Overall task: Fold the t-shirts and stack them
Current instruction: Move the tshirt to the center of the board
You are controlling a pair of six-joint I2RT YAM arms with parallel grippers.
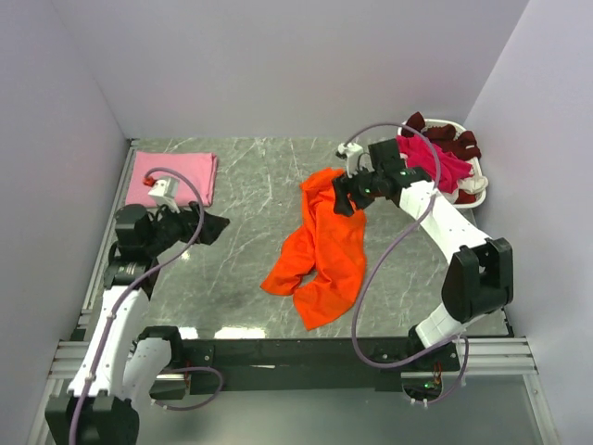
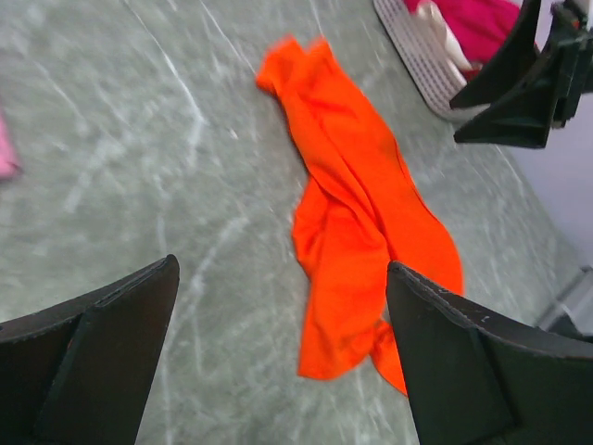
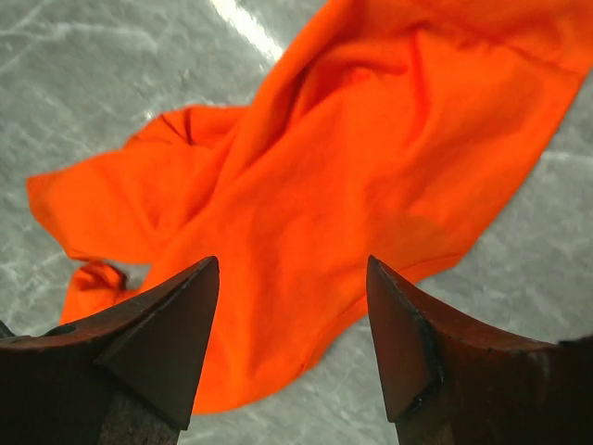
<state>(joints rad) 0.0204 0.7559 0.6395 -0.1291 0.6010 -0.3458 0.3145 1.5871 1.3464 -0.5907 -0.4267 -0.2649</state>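
Top view, orange shirt (image 1: 320, 250): is lying crumpled and unfolded, stretched lengthwise across the middle of the tabletop (image 1: 250, 278).
Top view, pink shirt (image 1: 173, 176): is resting folded flat at the far left corner.
Top view, basket (image 1: 480, 181): is sitting at the far right corner, holding a magenta shirt (image 1: 434, 159) and a maroon shirt (image 1: 447, 137) (both bunched up).
Top view, right pincer (image 1: 347, 199): is hovering over the far end of the orange shirt.
Top view, left pincer (image 1: 215, 225): is hanging over bare tabletop, near the pink shirt and well apart from the orange one.
Left wrist view, left pincer (image 2: 283, 269): is standing wide open, gripping nothing; the orange shirt is lying ahead of it, with the basket beyond at the upper right.
Right wrist view, right pincer (image 3: 292, 264): is standing open with its jaws apart (nothing between them); the orange shirt is spreading over the tabletop below the fingertips, and I cannot tell whether they are touching it.
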